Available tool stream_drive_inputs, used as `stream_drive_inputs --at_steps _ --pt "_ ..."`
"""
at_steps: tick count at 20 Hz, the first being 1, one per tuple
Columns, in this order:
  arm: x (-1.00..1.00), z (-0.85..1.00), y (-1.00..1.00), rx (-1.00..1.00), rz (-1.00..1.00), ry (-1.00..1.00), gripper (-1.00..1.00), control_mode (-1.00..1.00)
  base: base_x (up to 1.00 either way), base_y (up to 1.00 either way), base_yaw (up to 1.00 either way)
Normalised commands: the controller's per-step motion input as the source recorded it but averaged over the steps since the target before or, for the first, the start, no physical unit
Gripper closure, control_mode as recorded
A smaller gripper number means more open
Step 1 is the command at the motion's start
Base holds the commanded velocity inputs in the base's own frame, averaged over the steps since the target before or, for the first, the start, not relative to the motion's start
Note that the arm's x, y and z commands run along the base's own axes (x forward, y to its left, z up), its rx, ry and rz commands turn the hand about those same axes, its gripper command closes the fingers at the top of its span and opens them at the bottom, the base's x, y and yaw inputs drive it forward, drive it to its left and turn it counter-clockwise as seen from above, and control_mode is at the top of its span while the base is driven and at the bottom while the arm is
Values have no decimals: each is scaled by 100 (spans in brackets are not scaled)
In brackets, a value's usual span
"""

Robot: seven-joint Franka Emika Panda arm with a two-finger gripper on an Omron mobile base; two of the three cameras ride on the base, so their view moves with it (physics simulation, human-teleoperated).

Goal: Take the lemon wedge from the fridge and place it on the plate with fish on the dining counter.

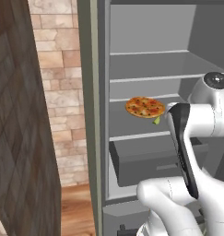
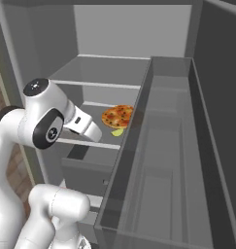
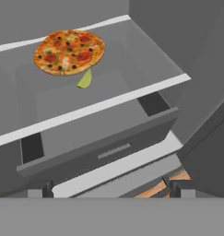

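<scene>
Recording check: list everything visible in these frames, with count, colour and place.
fridge: one, grey, open, in front of the arm
shelves: several, pale, inside the fridge
drawer: one, grey, under the pizza's shelf
pizza: one, orange-topped, round, on a middle shelf
lemon wedge: one, yellow-green, on the same shelf, at the pizza's front edge
brick wall: one, tan, left of the fridge
arm: one, white, reaching toward the shelf
pincer: one, dark tips, open, holding nothing

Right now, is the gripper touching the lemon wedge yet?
Apart. The hand view shows the lemon wedge far up the shelf beside the pizza, with the fingertips low, over the drawer.
</scene>
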Motion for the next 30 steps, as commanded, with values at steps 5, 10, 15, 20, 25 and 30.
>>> stream_drive_inputs --at_steps 5,10,15,20,25,30 --pt "6 -1 5 0 0 0 -100 -100 0 0 0" --pt "8 -2 1 0 0 0 -100 -100 0 0 0" --pt "33 -7 0 1 0 0 -100 -100 0 0 0" --pt "39 -10 0 4 0 0 -100 -100 0 0 0" --pt "58 -23 1 2 0 0 -100 -100 0 0 0" --pt "48 -28 0 -1 1 6 -100 -100 0 0 0"
